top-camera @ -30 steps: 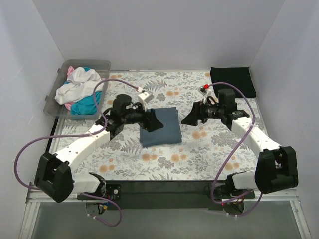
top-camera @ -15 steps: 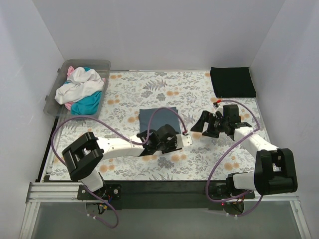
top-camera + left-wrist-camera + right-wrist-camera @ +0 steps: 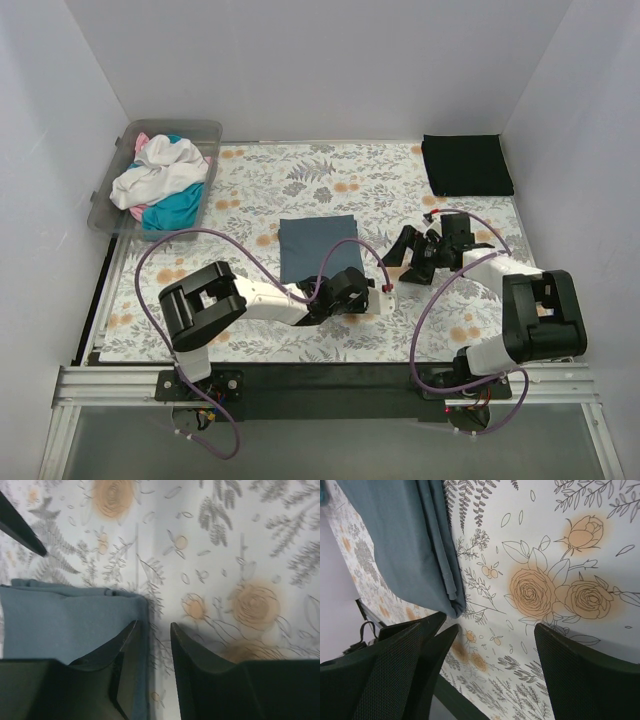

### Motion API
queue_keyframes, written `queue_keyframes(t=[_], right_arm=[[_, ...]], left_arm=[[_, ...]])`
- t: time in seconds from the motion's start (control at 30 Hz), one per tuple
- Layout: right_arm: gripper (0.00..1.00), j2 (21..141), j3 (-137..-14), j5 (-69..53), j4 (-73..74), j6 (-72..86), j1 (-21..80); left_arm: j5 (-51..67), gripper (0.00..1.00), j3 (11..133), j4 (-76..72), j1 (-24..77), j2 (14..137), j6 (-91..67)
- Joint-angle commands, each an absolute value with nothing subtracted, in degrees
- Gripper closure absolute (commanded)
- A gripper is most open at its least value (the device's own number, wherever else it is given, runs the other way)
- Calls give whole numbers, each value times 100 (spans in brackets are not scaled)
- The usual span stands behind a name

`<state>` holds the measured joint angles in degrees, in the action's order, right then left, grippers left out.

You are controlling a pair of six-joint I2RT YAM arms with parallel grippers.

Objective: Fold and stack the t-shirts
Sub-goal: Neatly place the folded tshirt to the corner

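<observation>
Straddling the near right corner of the folded slate blue-grey t-shirt (image 3: 318, 248) on the floral tabletop (image 3: 250, 180), the left hand (image 3: 152, 626) looks half closed. Whether it pinches cloth, I can't tell. The right hand (image 3: 492, 630) gapes wide just right of that corner.

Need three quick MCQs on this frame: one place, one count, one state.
1. Where does the black t-shirt lie? A near left corner; B table centre; C far right corner.
2. Folded t-shirts outside the bin? A one; B two; C four.
3. The right fingers are: A open, empty; B shut on cloth; C shut on a cable.
Answers: C, it lies flat at the far right; B, it and the blue-grey t-shirt; A, only table cloth shows between them.
</observation>
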<state>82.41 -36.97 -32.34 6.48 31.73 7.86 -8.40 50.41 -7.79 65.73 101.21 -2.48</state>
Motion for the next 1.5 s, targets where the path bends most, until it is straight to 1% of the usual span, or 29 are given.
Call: queue_keyframes(t=[0.0, 0.1, 0.23, 0.27, 0.47, 0.6, 0.8, 0.83, 0.87, 0.93, 1.13, 1.37, 1.47], right_arm=[[2, 8376, -3858, -3577, 352, 3480, 756], [2, 8472, -3789, -3638, 246, 3577, 756], [2, 8517, -3657, -3665, 53, 3726, 791], [2, 8525, -3639, -3648, -78, 3761, 826], [2, 8841, -3612, -3779, -615, 4069, 1036], [2, 9262, -3831, -4007, -764, 4271, 1107], [2, 9378, -3937, -4034, -1186, 4658, 1195], [2, 9378, -3964, -3999, -1204, 4693, 1178], [2, 9378, -3981, -3982, -1213, 4693, 1160], [2, 9387, -4052, -3981, -1213, 4693, 1134], [2, 9334, -4052, -3850, -1187, 4729, 1020], [2, 9396, -4052, -3867, -1187, 4799, 791], [2, 9413, -3999, -3867, -1178, 4773, 791]], left_arm=[[-1151, 70, 5054, -1335, 6566, 10291, -26], [-1265, 74, 4966, -1494, 6565, 10388, 132], [-1204, 93, 4904, -1529, 6566, 10275, 114], [-1187, 100, 4904, -1529, 6574, 10231, 106], [-704, 100, 5247, -897, 6407, 9783, -588], [-598, 100, 5361, -888, 6293, 9528, -624], [-352, 100, 5528, -571, 6161, 9501, -633], [-291, 87, 5415, -580, 6170, 9466, -615], [-212, 79, 5362, -650, 6170, 9405, -607], [-211, 70, 5283, -703, 6161, 9404, -589], [-246, 62, 5221, -694, 6161, 9633, -448], [-351, 67, 5098, -782, 6179, 9922, -299], [-291, 67, 5133, -782, 6179, 10010, -237]])
